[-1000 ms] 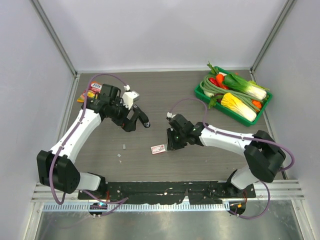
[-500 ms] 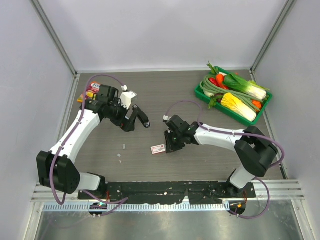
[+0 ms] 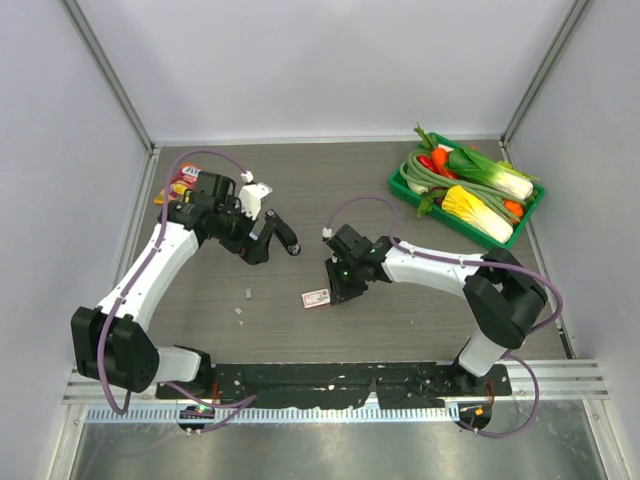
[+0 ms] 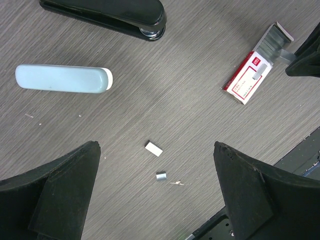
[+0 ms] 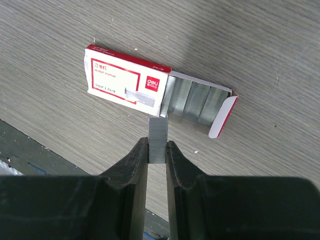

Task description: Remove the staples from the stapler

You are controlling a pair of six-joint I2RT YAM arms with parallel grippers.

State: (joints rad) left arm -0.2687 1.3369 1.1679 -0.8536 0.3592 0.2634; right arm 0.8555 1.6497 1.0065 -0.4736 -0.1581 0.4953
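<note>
The pale blue stapler [image 4: 62, 79] lies flat on the table in the left wrist view, up and to the left of my left gripper [image 4: 160, 200], which is open, empty and held above the table. In the top view the left gripper [image 3: 256, 246] hides the stapler. My right gripper [image 5: 157, 147] is shut on a short grey strip of staples [image 5: 157, 130], its tip just beside the open red-and-white staple box [image 5: 127, 82]. In the top view the right gripper [image 3: 341, 288] sits at the right end of that box [image 3: 316, 297].
A black stapler-like body [image 4: 107, 15] lies beyond the blue one, also in the top view [image 3: 284, 236]. Two small staple bits [image 4: 154, 148] lie below the left gripper. A green tray [image 3: 399, 183] of vegetables stands back right; a snack packet [image 3: 180, 183] lies back left.
My right gripper has moved a little left, closer to the staple box, with the strip still held. The left arm has hardly moved.
</note>
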